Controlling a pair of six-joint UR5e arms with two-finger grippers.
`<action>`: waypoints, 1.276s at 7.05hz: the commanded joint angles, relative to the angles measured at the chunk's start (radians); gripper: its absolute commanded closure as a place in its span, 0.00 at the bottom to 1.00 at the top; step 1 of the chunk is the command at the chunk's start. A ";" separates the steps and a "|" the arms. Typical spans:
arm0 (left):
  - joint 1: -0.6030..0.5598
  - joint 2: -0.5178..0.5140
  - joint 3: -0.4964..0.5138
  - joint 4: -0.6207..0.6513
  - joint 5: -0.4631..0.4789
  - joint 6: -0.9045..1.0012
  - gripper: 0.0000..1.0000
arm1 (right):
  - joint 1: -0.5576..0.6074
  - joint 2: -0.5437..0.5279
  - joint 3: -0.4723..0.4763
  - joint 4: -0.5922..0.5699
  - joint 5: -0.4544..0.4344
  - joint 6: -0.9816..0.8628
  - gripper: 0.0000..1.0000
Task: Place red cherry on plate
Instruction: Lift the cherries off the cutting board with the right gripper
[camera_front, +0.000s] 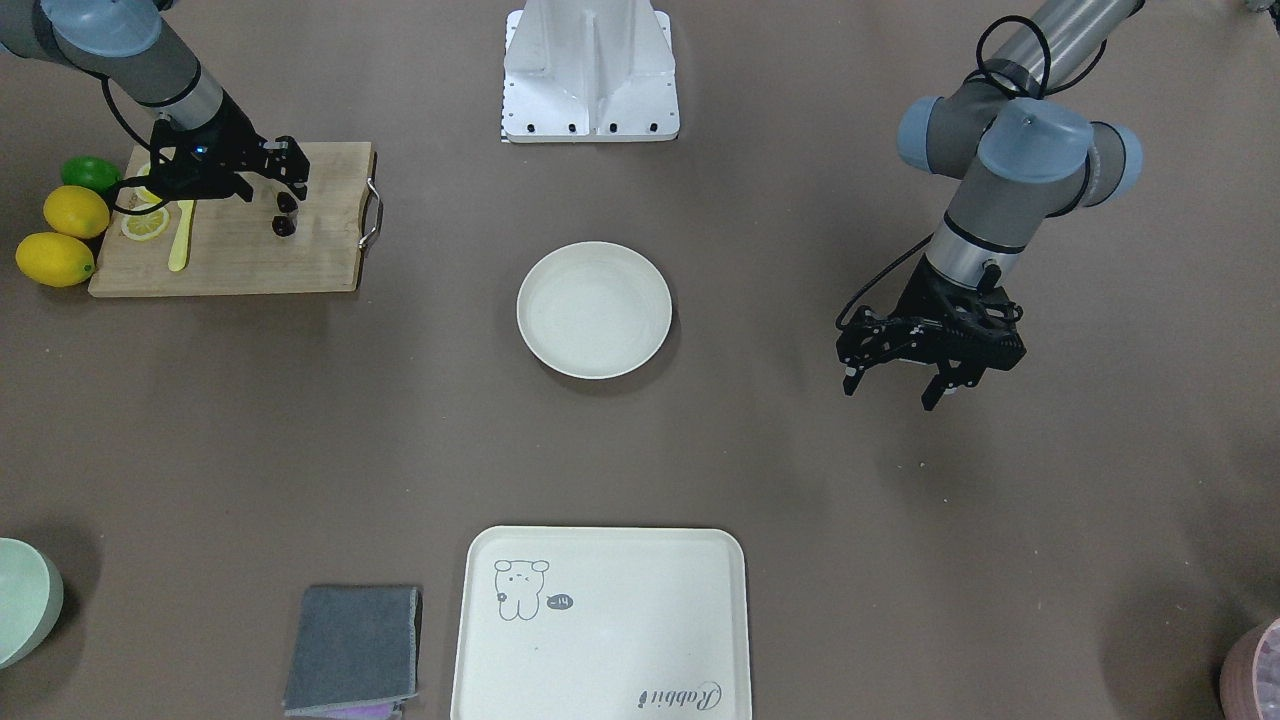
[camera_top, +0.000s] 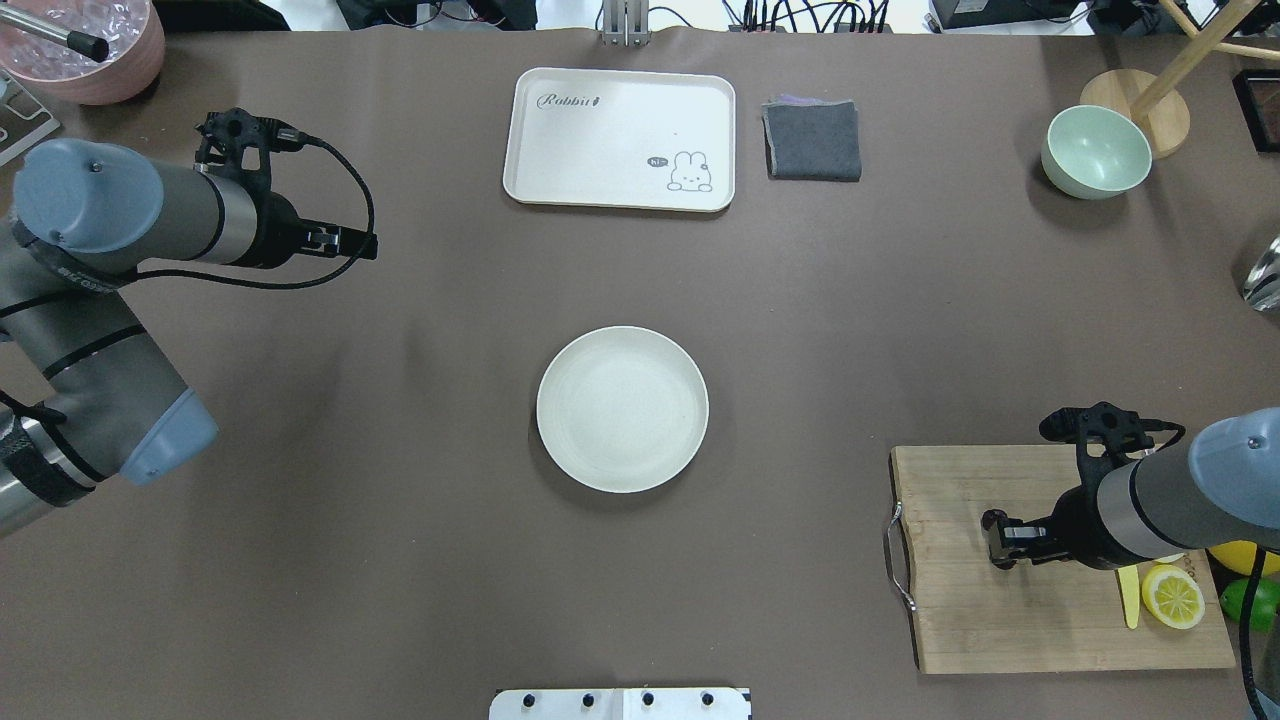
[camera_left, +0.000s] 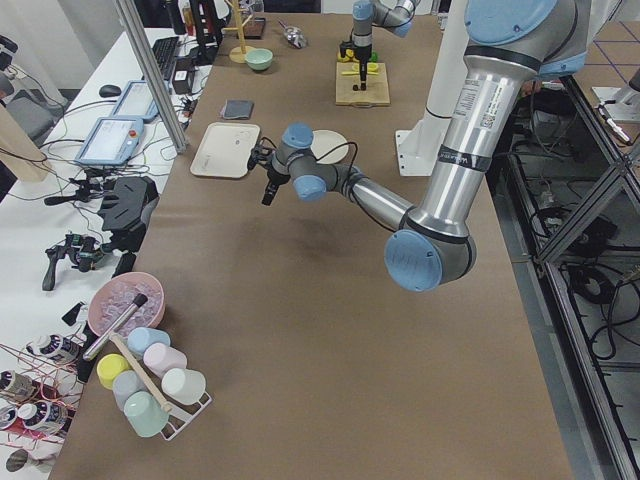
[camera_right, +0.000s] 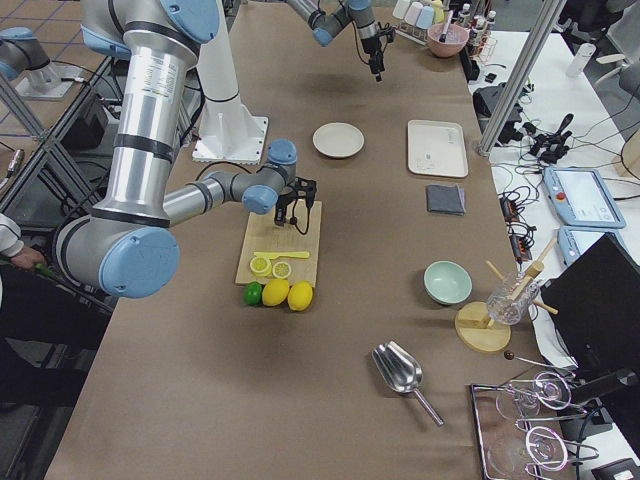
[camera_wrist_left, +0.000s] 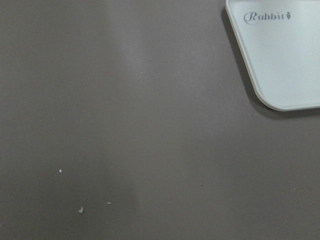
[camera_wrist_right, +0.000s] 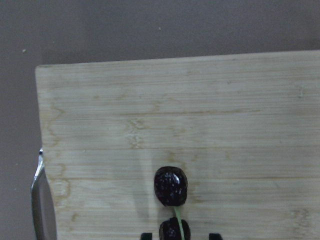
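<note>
The red cherry (camera_wrist_right: 170, 186), a pair of dark maroon fruits on a thin green stem, lies on the wooden cutting board (camera_wrist_right: 200, 115). It also shows as two dark dots, the red cherry (camera_front: 284, 224), in the front-facing view. My right gripper (camera_wrist_right: 180, 235) hangs right over it, open, with a fingertip on each side of the nearer fruit; in the front-facing view this right gripper (camera_front: 288, 190) is at the left. The plate (camera_front: 594, 310), round, cream-white and bare, sits mid-table, apart from both arms. My left gripper (camera_front: 890, 388) hovers open over bare table, holding nothing.
On the board's end lie two lemon slices (camera_front: 146, 222) and a yellow knife (camera_front: 180, 235); two lemons (camera_front: 60, 238) and a lime (camera_front: 90, 172) sit beside it. A cream tray (camera_front: 600, 640), a grey cloth (camera_front: 352, 648) and a green bowl (camera_front: 25, 600) line the operators' side.
</note>
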 joint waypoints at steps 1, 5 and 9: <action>0.000 0.000 0.000 0.000 0.000 0.000 0.02 | 0.022 -0.002 0.009 0.000 -0.003 0.000 1.00; -0.002 0.001 0.000 0.000 0.000 0.000 0.02 | 0.123 0.015 0.060 -0.006 0.029 -0.001 1.00; -0.061 0.047 0.006 0.003 -0.007 0.117 0.02 | 0.147 0.651 -0.036 -0.533 0.041 0.000 1.00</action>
